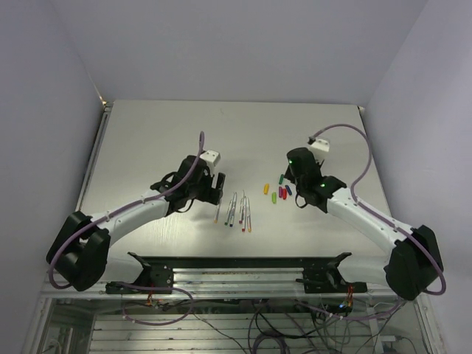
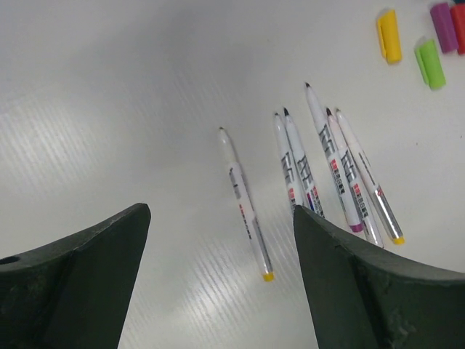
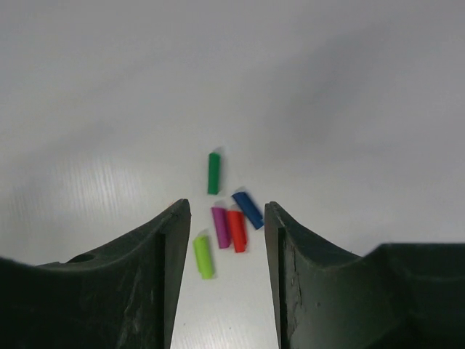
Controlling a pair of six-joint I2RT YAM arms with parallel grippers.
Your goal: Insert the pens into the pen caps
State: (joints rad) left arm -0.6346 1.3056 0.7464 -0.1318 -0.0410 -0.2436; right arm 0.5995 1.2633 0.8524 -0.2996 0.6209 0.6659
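Several white pens lie side by side on the table [image 1: 147, 140]. One pen with a yellow end [image 2: 245, 211] lies apart on the left, the others [image 2: 327, 167] in a close bunch; in the top view they are near the middle [image 1: 236, 210]. My left gripper [image 1: 216, 193] is open and empty just above the lone pen, its fingers [image 2: 87, 269] either side of it. The caps lie to the right [image 1: 279, 190]: dark green [image 3: 213, 173], blue [image 3: 248, 209], purple [image 3: 221, 226], red [image 3: 237, 230], light green [image 3: 204, 256], yellow [image 2: 389, 35]. My right gripper [image 1: 293, 188] is open and empty above them.
The table's far edge meets the back wall [image 1: 236, 101]. A black rail [image 1: 236, 262] with both arm bases runs along the near edge. Side walls stand close on the left and right.
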